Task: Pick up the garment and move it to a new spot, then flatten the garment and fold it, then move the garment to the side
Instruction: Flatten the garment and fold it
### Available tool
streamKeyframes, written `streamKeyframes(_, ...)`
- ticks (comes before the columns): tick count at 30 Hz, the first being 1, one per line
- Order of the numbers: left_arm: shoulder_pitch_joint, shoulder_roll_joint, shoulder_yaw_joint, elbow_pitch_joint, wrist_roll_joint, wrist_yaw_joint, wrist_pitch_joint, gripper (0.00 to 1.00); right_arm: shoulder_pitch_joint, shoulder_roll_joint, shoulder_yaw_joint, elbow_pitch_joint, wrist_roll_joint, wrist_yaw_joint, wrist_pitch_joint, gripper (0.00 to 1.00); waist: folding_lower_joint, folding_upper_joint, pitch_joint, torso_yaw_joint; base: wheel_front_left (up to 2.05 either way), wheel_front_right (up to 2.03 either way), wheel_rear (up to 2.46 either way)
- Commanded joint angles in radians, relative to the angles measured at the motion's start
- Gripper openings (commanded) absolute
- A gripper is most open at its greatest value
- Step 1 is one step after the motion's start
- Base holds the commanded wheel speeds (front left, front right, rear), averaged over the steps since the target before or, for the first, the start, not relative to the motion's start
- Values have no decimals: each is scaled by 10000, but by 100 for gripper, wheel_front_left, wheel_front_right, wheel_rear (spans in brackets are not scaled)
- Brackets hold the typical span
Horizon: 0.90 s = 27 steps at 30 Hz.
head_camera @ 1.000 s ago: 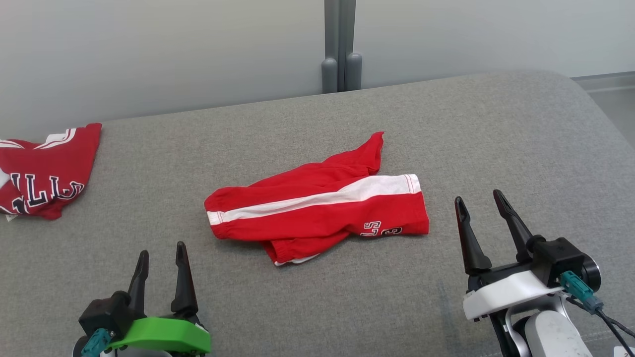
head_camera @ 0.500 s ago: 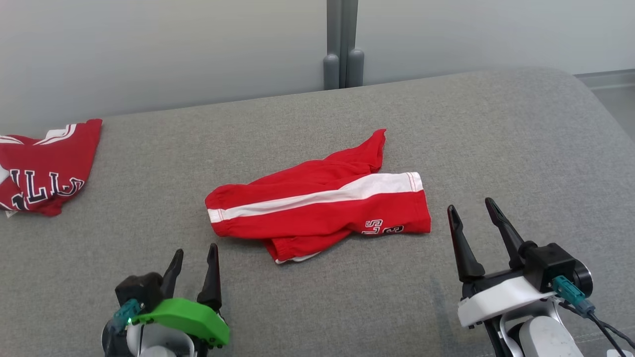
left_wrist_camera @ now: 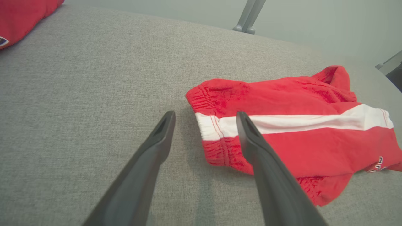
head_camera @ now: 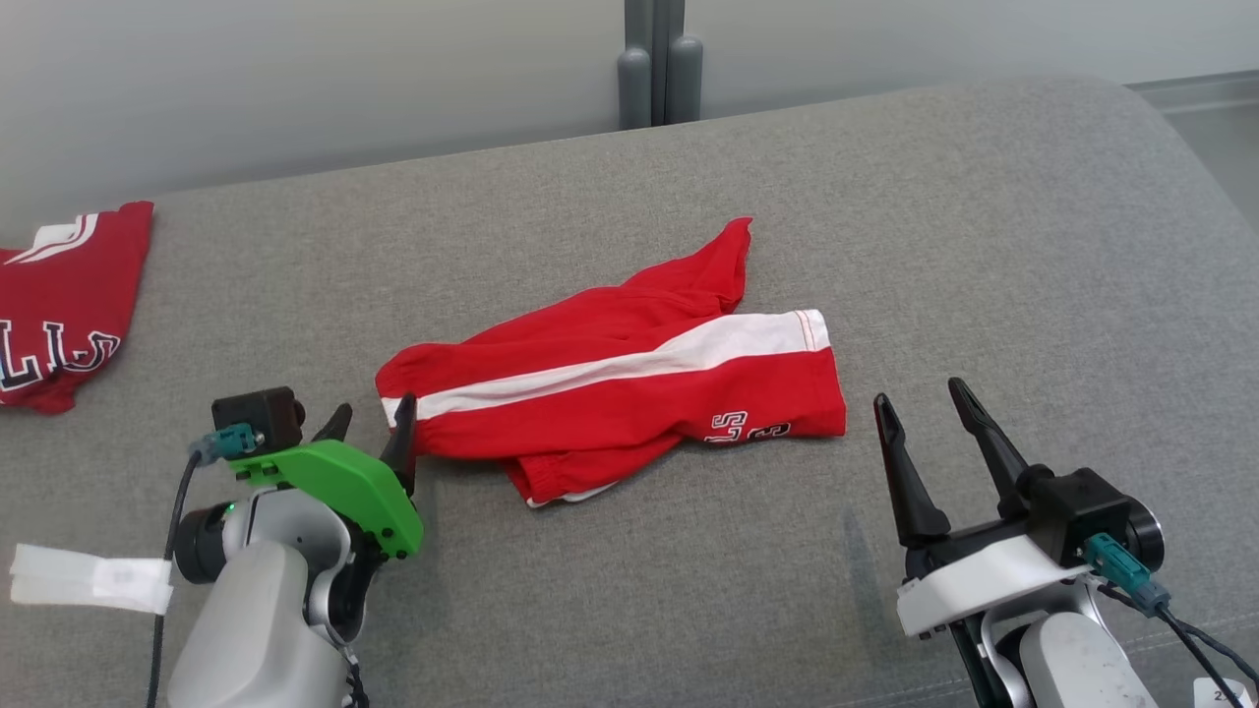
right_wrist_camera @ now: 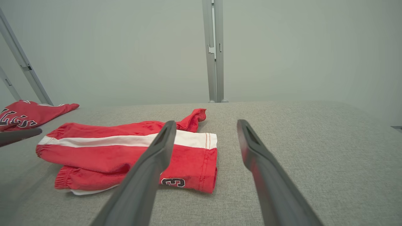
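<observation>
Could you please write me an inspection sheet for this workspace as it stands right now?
Surface: grey fabric pad, even.
Job's things: red shorts with a white stripe, crumpled and partly folded over, lying mid-pad.
Clutter: second red garment with lettering, at the far left.
Hands: left hand open, at the shorts' waistband end, contact unclear; right hand open, apart from the shorts' leg end, holding nothing.
Cables: left wrist cable and right wrist cable, each black with a teal plug; white tape tag by the left arm.
Surroundings: pale wall panels with a grey post behind.
</observation>
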Motion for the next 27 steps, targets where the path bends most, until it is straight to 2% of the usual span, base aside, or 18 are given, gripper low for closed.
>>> streamKeyframes(1, -357, 134, -11, 202, -45, 78, 264, 100, -173, -37, 1, -34, 14, 1, -38, 100, 0, 0, 243, -107, 0, 0, 0)
streamKeyframes(14, -1207, 349, -124, 940, 8, 408, 1026, 100, -350, -37, -30, -40, 57, 1, -38, 100, 0, 0, 605, -236, 0, 0, 0)
streamKeyframes(22, -1150, 327, -256, 933, -245, 183, 1371, 100, -345, -37, -90, -54, 92, 1, -38, 100, 0, 0, 627, -237, 0, 0, 0)
streamKeyframes(25, -1061, 362, -302, 839, -338, 148, 1573, 71, -332, -38, -107, -70, 95, 1, -38, 100, 0, 0, 628, -230, 0, 0, 0)
streamKeyframes(27, -969, 387, -334, 686, -407, 134, 1768, 43, -350, -38, -122, -66, 103, 1, -38, 100, 0, 0, 634, -219, 0, 0, 0)
